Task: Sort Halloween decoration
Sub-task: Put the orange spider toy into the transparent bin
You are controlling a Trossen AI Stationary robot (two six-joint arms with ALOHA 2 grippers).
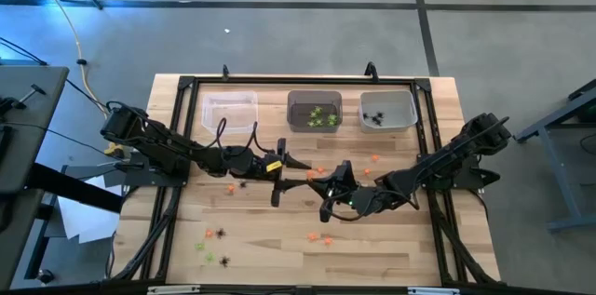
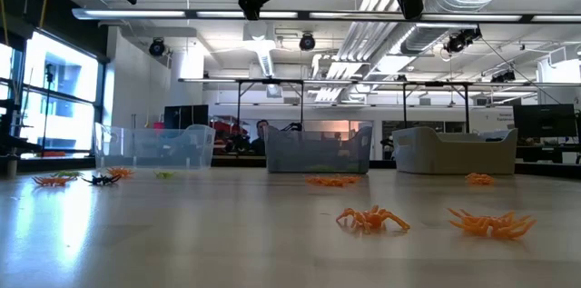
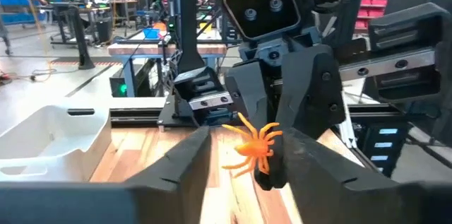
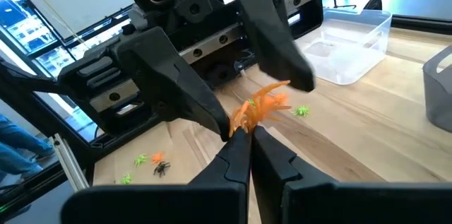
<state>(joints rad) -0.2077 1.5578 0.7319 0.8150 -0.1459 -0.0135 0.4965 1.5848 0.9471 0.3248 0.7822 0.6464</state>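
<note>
- Halloween decoration [image 4: 260, 107] at the centre of things: we are looking at one orange spider-shaped trinket with thin splayed legs, far smaller than a gripper, being held in the air over the middle of the table.
- We are seeing the right gripper [image 4: 240, 136] clenching its fingertips on that orange spider, while the left gripper [image 3: 240, 155] is facing it with jaws parted on either side of the same trinket; we cannot tell whether the left fingers are touching it.
- In the high view both grippers are meeting near the table's centre, the left arm reaching in from 9 o'clock and the right arm from 3 o'clock.
- Other trinkets are lying loose on the table [image 1: 410, 248]: orange ones around the centre and toward 6 o'clock, and a small mixed group of orange, green and black ones [image 1: 214, 244] toward 7 o'clock.
- We are counting three translucent bins along the 12 o'clock edge: the left bin [image 1: 229, 109] showing nothing we can make out, the middle bin [image 1: 314, 110] holding green pieces, the right bin [image 1: 387, 109] holding black ones.
- We are working on a pale wooden top with a black frame around it.
- Beyond it, the low view is showing a large room with ceiling ducts, strip lights, windows at 9 o'clock and more benches.
</note>
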